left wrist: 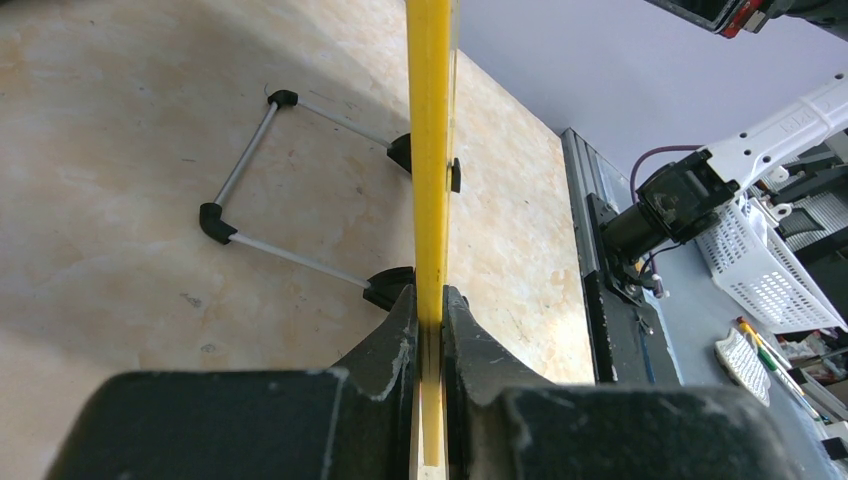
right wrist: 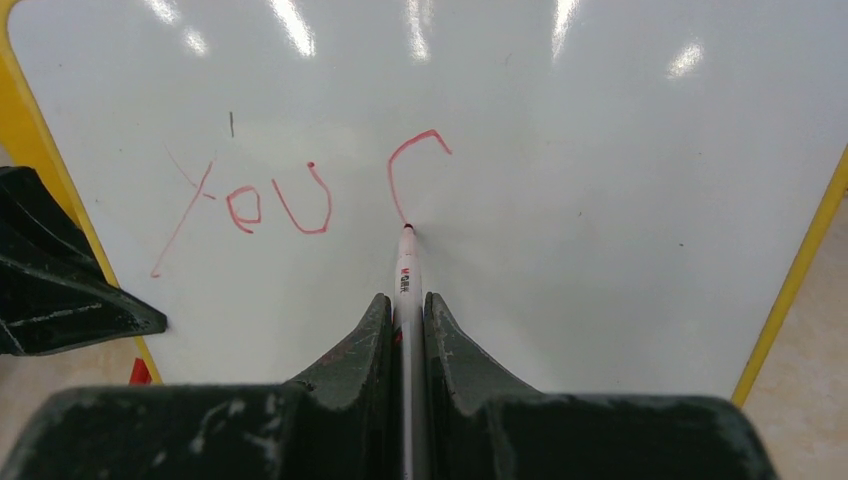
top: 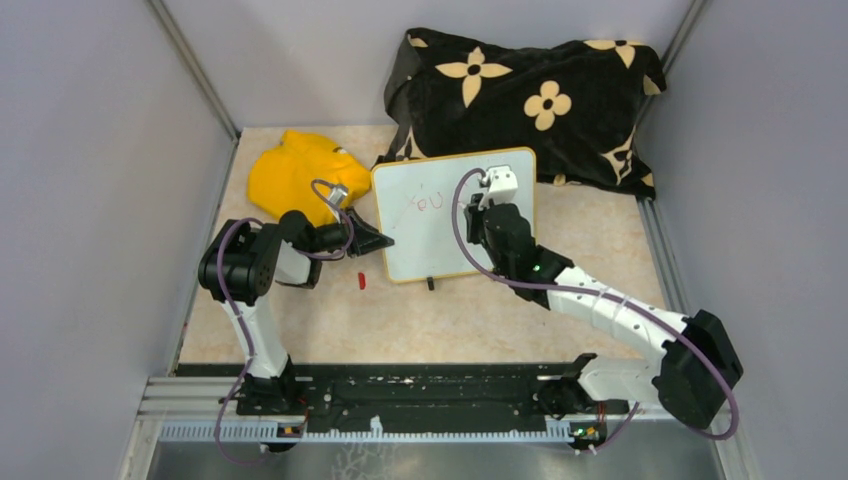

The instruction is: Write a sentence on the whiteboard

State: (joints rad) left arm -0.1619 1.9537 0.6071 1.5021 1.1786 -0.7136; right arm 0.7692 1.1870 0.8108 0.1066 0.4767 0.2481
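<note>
Right gripper (right wrist: 407,308) pinches the marker (right wrist: 405,265), tip on the whiteboard (right wrist: 600,230)
Left gripper (left wrist: 430,300) clamps its yellow rim (left wrist: 430,150), bracing it against the pen; the sentence (right wrist: 290,200) reads "You C"

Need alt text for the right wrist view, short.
The right gripper, shut on a thin white marker, presses its tip to the whiteboard at the bottom of a red letter C. The unfinished sentence reads "You C" in red handwriting, and the board's yellow rim shows at both sides.
</note>
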